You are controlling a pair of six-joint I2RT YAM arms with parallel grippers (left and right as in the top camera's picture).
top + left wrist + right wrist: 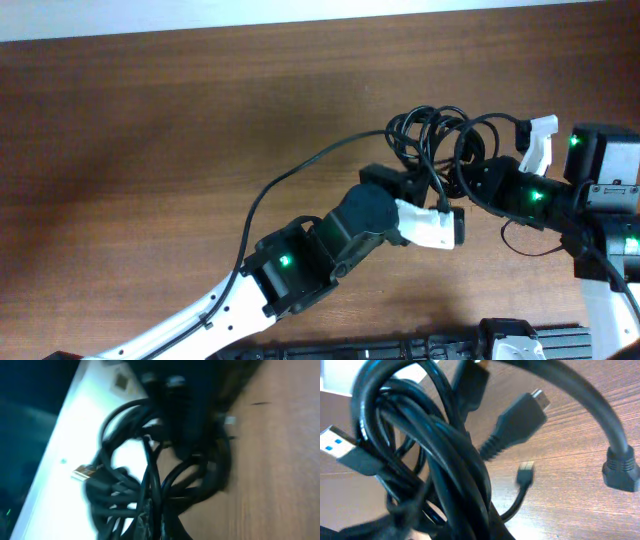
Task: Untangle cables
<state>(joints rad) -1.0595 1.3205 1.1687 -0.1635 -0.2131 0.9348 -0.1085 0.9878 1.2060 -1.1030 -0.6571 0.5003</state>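
Observation:
The cables [435,135] are a knot of thin black cords held above the brown table, right of centre. My left gripper [425,185] reaches in from below left and is shut on strands at the knot's lower edge. My right gripper [470,180] comes from the right and is shut on the same bundle. In the left wrist view the cables [150,475] loop up from my left gripper [160,532], with a metal plug [82,472] sticking out left. In the right wrist view the cables [445,450] rise from my right gripper [485,530]. A blue-tongued USB plug [340,450] and a small plug [520,417] stand free.
A long black wire [270,190] arcs from beside the knot down to the left arm. A thick wire with an angled connector [620,467] hangs at the right of the right wrist view. A pale wall strip [300,15] borders the table's far edge.

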